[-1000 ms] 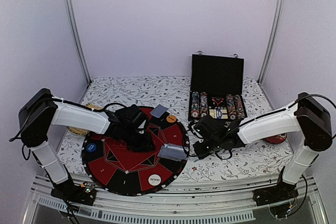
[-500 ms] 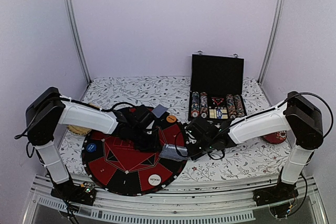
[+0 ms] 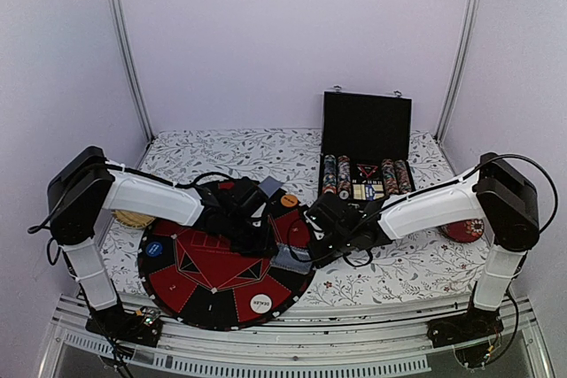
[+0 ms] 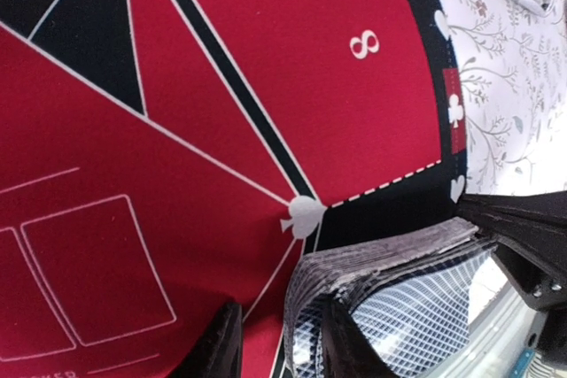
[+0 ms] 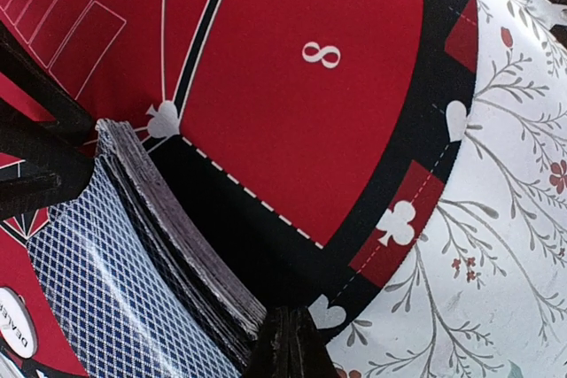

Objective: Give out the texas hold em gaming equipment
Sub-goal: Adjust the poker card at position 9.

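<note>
Peeling one card off the splayed deck of grey-blue-backed playing cards (image 5: 115, 289), lying at the right edge of the round red-and-black felt mat (image 3: 204, 267), is best done slowly. The left gripper (image 4: 279, 347) is seen part-open astride its corner, with nothing clamped; the right gripper (image 5: 288, 347) is closed, empty, just beside it.

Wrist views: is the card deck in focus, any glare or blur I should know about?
Left wrist view: mat sharp, card deck slightly soft, left gripper dark and blurred. Right wrist view: card deck crisp, right gripper a dark silhouette. Top external view: even light, no glare.
</note>
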